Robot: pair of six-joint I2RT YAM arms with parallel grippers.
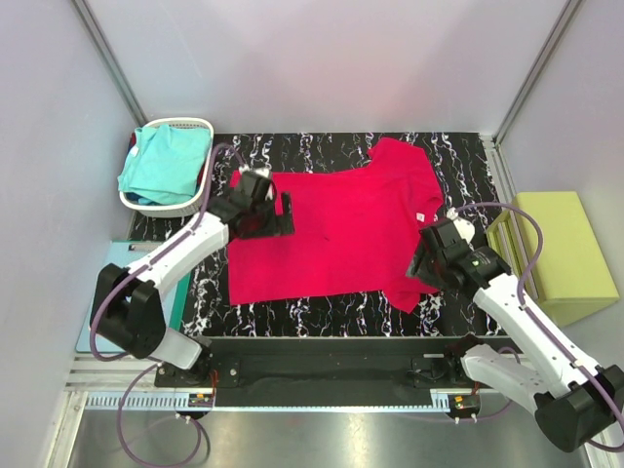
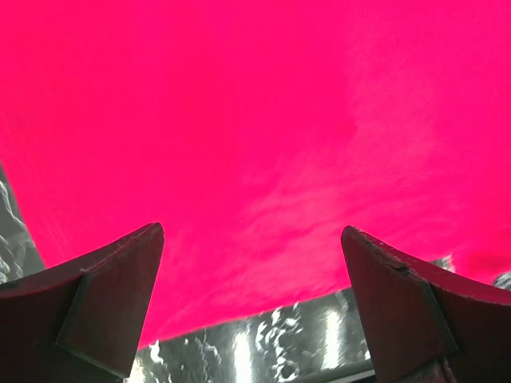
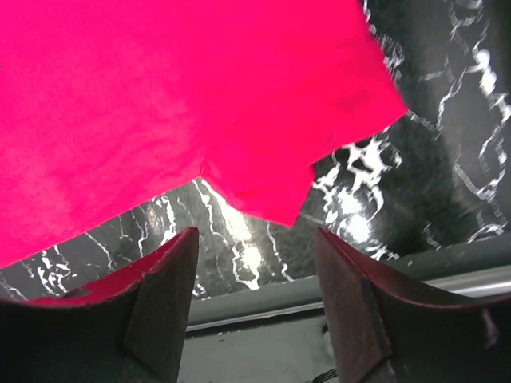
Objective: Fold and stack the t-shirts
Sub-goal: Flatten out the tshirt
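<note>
Black marbled tabletop [image 1: 322, 317], white walls around. Left gripper [image 2: 251, 239] gapes wide and empty over the crimson t-shirt [image 1: 336, 234] at its left hem. Right gripper [image 3: 255, 239] is open and empty at the near-right sleeve. The shirt lies flat, apparently unfolded. Turquoise t-shirt [image 1: 166, 161] is bunched in the white basket [image 1: 180, 123], far left. All folding and stacking looks ahead.

Looking down past the left gripper [image 2: 251, 231], jaws spread wide, nothing caught between. Two dark fingers [image 2: 112, 295] rising from the lower corners, tips pointing inward. Ahead of the tips and out to both sides, crimson t-shirt [image 2: 263, 120] filling most of the frame, flat, only faint ripples. Behind the tips, between the fingers, the cloth's edge, then a strip of black marbled tabletop [image 2: 255, 343]; another sliver of it at far left
</note>
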